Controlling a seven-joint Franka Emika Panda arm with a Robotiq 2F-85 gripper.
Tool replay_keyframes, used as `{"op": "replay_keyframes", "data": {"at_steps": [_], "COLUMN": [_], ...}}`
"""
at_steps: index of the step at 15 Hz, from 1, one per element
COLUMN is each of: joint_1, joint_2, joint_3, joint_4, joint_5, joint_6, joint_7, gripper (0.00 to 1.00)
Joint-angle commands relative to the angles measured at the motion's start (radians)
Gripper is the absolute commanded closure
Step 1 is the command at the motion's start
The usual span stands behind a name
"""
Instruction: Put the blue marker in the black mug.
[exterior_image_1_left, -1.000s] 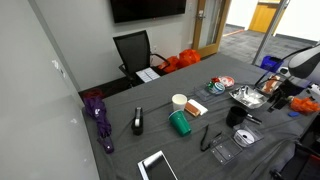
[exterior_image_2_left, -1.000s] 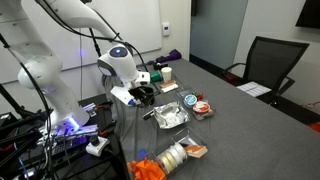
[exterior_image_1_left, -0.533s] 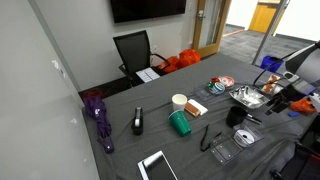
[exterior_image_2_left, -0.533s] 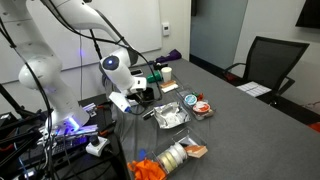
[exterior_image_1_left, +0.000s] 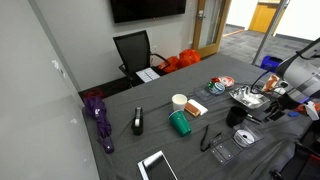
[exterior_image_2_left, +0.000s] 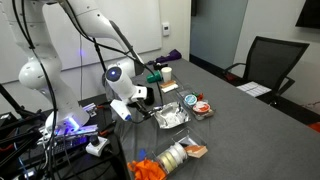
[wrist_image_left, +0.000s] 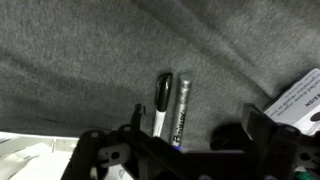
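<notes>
In the wrist view two markers lie side by side on the grey cloth. The blue marker (wrist_image_left: 183, 108) has a silvery lettered barrel and a blue end. To its left is a white marker with a black cap (wrist_image_left: 161, 103). My gripper (wrist_image_left: 195, 135) is open, its dark fingers spread wide just above them, and it holds nothing. In both exterior views the gripper (exterior_image_1_left: 272, 108) (exterior_image_2_left: 135, 100) hangs low over the table's edge. The black mug (exterior_image_1_left: 236, 115) stands upright close by it. I can pick out the markers beside the mug in the first exterior view.
A green cup (exterior_image_1_left: 180, 123) lies on its side and a white paper cup (exterior_image_1_left: 179, 101) stands mid-table. A foil tray (exterior_image_1_left: 245, 97) (exterior_image_2_left: 168, 115) lies beside the arm. A purple umbrella (exterior_image_1_left: 98, 115), a tablet (exterior_image_1_left: 157, 165) and a printed white card (wrist_image_left: 300, 95) also lie on the cloth.
The arm has bent forward and lowered the gripper toward the table near the black mug. Nothing on the table has moved.
</notes>
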Motion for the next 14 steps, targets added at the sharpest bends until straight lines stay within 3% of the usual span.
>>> {"op": "replay_keyframes", "data": {"at_steps": [1,3,4,6,10,14], "joint_1": [-0.003,-0.002,-0.002,0.0,0.006,0.016], "joint_2": [0.09,0.126,0.14,0.169,0.199,0.182], "joint_3": [0.024,0.032,0.036,0.046,0.068,0.079], "joint_4": [0.069,0.094,0.106,0.127,0.15,0.143], "joint_5": [0.126,0.173,0.198,0.238,0.272,0.255], "joint_6": [0.004,-0.003,-0.005,-0.012,-0.026,-0.016], "joint_7": [-0.123,-0.156,-0.174,-0.199,-0.188,-0.155], "gripper": [0.0,0.01,0.26,0.29,0.58,0.62]}}
